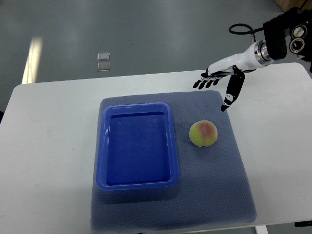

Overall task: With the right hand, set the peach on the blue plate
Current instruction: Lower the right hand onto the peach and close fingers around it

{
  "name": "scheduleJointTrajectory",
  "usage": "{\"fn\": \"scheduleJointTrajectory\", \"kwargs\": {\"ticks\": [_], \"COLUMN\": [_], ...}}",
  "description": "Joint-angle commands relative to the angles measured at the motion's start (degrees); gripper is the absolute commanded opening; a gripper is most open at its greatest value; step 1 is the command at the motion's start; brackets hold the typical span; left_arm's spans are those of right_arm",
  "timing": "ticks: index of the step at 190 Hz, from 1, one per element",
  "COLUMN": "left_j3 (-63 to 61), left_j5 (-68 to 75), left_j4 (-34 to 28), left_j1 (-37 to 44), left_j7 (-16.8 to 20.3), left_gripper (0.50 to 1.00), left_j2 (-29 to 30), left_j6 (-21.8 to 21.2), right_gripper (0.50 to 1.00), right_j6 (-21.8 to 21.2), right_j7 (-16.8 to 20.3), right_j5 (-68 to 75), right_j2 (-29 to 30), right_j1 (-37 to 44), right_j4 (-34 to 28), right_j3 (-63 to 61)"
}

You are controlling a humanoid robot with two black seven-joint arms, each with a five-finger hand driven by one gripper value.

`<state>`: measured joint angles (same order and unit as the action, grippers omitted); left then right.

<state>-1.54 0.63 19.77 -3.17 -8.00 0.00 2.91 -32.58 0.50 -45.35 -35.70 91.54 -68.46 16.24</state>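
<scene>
Right hand point(218, 83): fingers spread, empty, thumb hanging down over the mat's point(219, 195) far corner. Peach point(203, 133): near-round, no clear long axis, yellow-green with red blush; below hand, apart from it. Blue plate point(137, 183): rectangular, further left of the hand.

Tabletop point(44, 146): carries mat point(214, 195). On mat: plate point(100, 146) at left; peach point(203, 133) just right of plate, apart from it. Right hand point(219, 80) above mat's far right corner, behind peach.
</scene>
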Motion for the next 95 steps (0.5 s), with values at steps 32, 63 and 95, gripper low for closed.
{"fn": "scheduleJointTrajectory", "kwargs": {"ticks": [32,63,95], "left_j3": [0.0,0.0,0.0], "left_j5": [0.0,0.0,0.0], "left_j4": [0.0,0.0,0.0], "left_j1": [0.0,0.0,0.0], "left_j7": [0.0,0.0,0.0], "left_gripper": [1.000,1.000,1.000], "left_j2": [0.0,0.0,0.0], "left_j6": [0.0,0.0,0.0], "right_gripper": [0.928,0.928,0.926], "right_j6": [3.6,8.7,9.6], "right_j7": [-0.5,-1.2,-2.3], "right_j5": [-0.5,-1.5,-2.6], "right_j2": [0.7,1.8,2.0], "right_j1": [-4.0,-9.2,-12.0], "right_j4": [0.1,0.1,0.1], "right_j3": [-0.1,-0.4,-0.7]}}
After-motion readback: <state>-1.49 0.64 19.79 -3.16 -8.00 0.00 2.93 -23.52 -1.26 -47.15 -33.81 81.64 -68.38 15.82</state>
